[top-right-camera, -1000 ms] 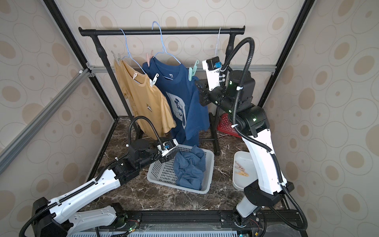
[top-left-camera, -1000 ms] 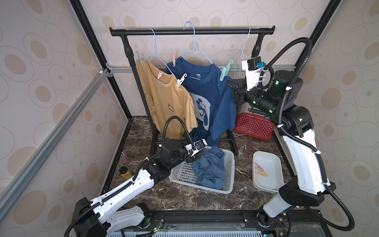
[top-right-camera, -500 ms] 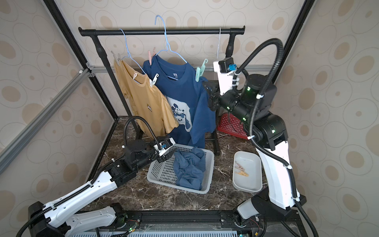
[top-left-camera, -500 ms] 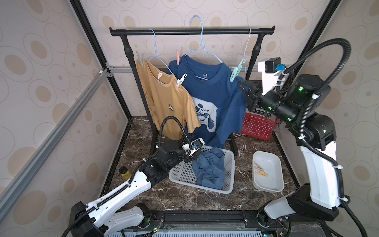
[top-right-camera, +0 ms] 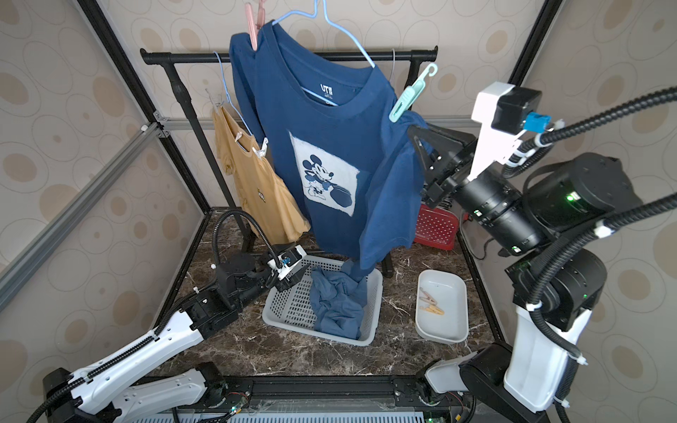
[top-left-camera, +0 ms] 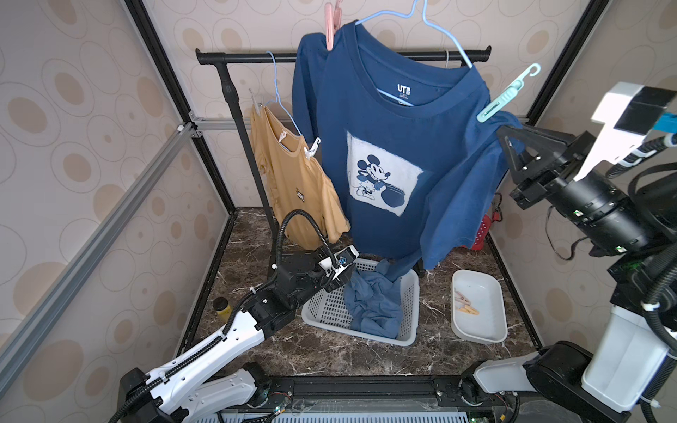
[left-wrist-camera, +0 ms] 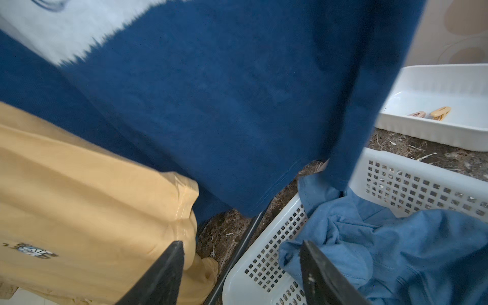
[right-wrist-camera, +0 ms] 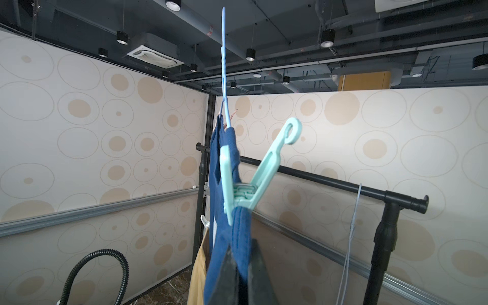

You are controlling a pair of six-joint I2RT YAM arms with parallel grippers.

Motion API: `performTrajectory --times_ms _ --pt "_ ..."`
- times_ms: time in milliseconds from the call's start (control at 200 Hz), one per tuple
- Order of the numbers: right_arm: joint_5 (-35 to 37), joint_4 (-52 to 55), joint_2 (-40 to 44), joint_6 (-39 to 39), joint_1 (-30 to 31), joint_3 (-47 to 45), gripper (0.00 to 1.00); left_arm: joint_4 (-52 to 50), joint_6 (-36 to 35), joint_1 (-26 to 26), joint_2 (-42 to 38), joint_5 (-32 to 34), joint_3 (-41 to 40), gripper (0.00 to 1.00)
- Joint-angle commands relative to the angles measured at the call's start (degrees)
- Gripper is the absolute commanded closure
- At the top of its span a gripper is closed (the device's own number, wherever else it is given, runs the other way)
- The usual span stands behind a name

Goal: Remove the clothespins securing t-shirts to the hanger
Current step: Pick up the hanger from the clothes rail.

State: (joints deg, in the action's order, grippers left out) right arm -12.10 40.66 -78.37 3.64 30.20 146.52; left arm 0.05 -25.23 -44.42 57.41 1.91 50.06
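Observation:
A dark blue t-shirt [top-left-camera: 384, 146] with a cartoon print hangs on a pale blue hanger [top-left-camera: 436, 29], raised in front of the rail. A teal clothespin [top-left-camera: 507, 93] grips one shoulder and a pink clothespin [top-left-camera: 331, 23] the other. My right gripper [top-left-camera: 503, 135] is shut on the shirt's fabric [right-wrist-camera: 237, 237] just under the teal clothespin [right-wrist-camera: 253, 182]. A yellow t-shirt [top-left-camera: 293, 190] hangs on the rail with a white clothespin [top-left-camera: 312, 148]. My left gripper [left-wrist-camera: 241, 244] is open and empty, low by the basket's corner.
A white basket [top-left-camera: 410, 293] holds a crumpled lighter blue shirt [top-left-camera: 370, 300]. Beside it a white tray [top-left-camera: 480, 329] contains two clothespins [top-left-camera: 463, 304]. A red basket [top-right-camera: 436, 227] stands at the back. The black rail [top-left-camera: 249, 57] spans the rear, with a small bottle [top-left-camera: 221, 305] at the left.
My right arm has carried the blue shirt and its hanger up off the rail and much nearer the camera. The left arm has barely shifted.

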Motion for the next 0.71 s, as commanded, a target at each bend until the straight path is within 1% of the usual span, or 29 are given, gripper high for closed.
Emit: performTrajectory --times_ms 0,105,230,260,341,506,616,701 --pt "0.23 -5.56 1.34 0.76 0.24 1.10 1.00 -1.49 0.97 -0.16 -1.19 0.72 0.64 0.30" --pt "-0.03 -5.25 3.44 -0.42 0.30 -2.52 1.00 -1.63 1.05 -0.18 -1.16 0.81 1.00 0.30" --pt "1.03 -6.99 8.83 -0.39 0.34 -14.26 1.00 -1.71 1.59 -0.14 -1.15 0.48 1.69 0.30" --pt "1.41 -7.58 10.37 -0.25 0.28 -18.36 1.00 -1.76 1.76 -0.21 -1.16 0.46 1.83 0.30" --pt "2.40 -8.34 13.32 -0.48 0.30 -24.00 1.00 -2.30 2.15 -0.21 -1.67 0.60 2.30 0.30" --pt "2.79 -7.88 17.19 -1.23 0.28 -31.73 1.00 -3.39 3.06 -0.17 -2.43 1.08 3.89 0.29" --pt "4.90 -6.61 19.18 0.70 0.23 -34.32 1.00 -3.91 4.23 -0.16 -2.65 0.90 4.93 0.29" --pt "4.79 -5.45 20.20 1.11 0.24 -36.35 1.00 -4.21 5.73 -0.15 -2.46 1.12 5.80 0.28"
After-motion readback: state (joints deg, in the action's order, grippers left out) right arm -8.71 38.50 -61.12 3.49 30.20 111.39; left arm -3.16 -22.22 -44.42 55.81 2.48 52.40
